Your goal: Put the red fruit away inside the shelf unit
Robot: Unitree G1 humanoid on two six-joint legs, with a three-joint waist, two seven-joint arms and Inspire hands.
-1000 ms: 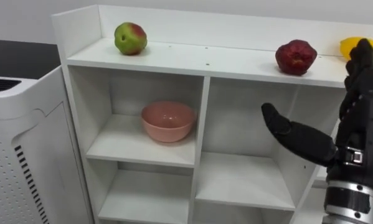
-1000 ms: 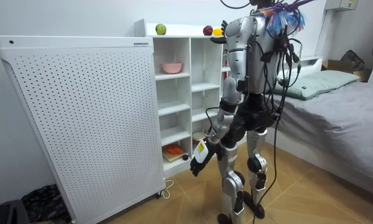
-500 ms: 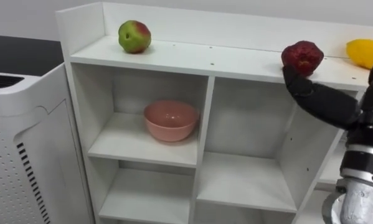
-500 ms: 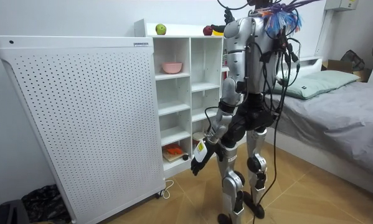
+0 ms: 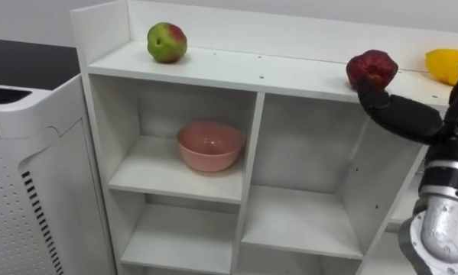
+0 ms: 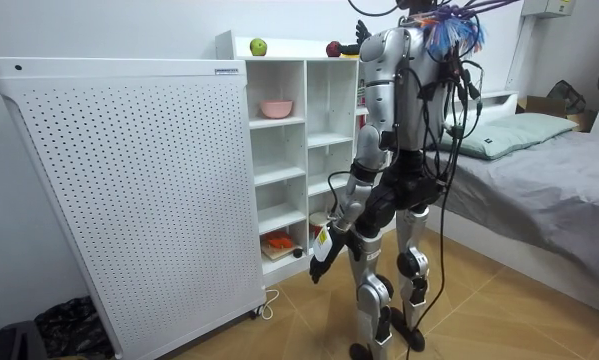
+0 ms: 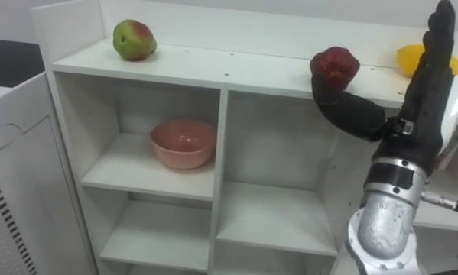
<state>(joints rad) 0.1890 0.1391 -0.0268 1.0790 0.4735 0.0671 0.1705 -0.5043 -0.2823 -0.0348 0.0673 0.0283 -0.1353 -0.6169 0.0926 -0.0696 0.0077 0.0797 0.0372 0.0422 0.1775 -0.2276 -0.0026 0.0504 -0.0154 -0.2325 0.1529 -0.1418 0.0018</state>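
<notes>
Nothing shelved yet. The right hand (image 7: 426, 92), fingers straight and empty, is beside the red fruit (image 7: 334, 67); apple (image 7: 134, 40) far left, yellow fruit (image 7: 409, 57) behind it, all atop the closet (image 7: 236, 67).

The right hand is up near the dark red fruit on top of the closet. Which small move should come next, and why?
Probably curl the right hand round the dark red fruit: the hand is open, its thumb just below the fruit's front, its fingers upright beside it, and the fruit sits ungrasped on the top board.
</notes>
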